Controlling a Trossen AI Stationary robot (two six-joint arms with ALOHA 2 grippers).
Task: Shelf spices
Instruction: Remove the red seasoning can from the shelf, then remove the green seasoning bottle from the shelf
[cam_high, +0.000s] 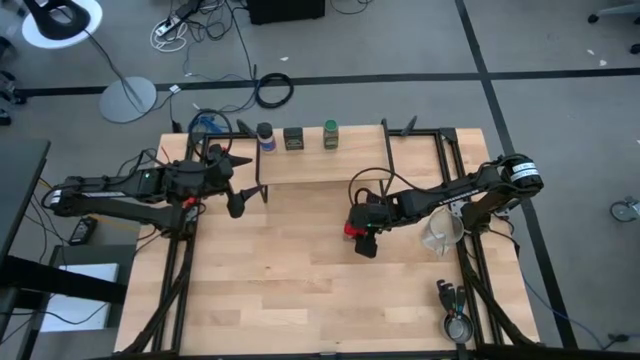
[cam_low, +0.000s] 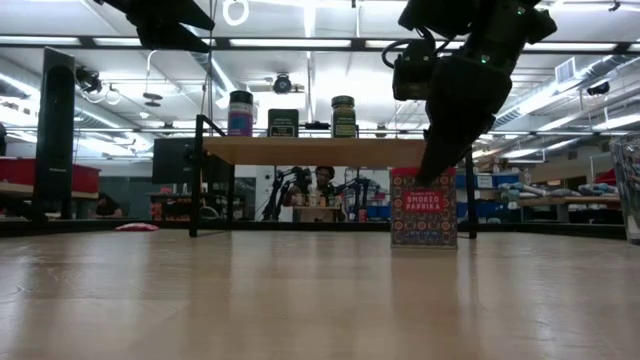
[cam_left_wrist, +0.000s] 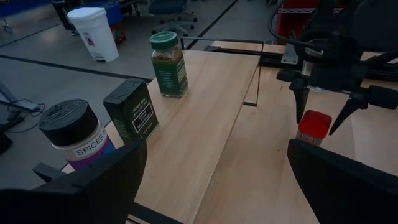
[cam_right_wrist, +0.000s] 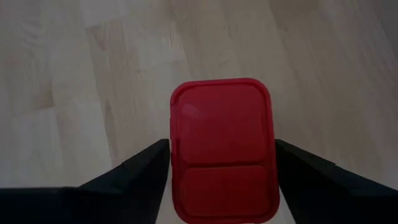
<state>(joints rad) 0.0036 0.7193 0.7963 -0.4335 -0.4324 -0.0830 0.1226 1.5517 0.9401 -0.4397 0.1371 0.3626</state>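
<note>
Here the red tin (cam_right_wrist: 222, 149) stands between the right hand's (cam_right_wrist: 221, 180) spread fingers.

place: robotics lab | cues: floor cables (cam_high: 215, 30); ceiling light strips (cam_low: 330, 15); lamp stand (cam_high: 128, 98); cluttered benches (cam_low: 560, 195)

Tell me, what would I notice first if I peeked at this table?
Probably the bright red square tin, standing on the table in front of the shelf, with the right gripper right above it, fingers open on either side. Next, three spices lined up on the shelf: a black-capped jar, a dark olive tin and a green jar. The left gripper waits open near the shelf's left end.
</note>
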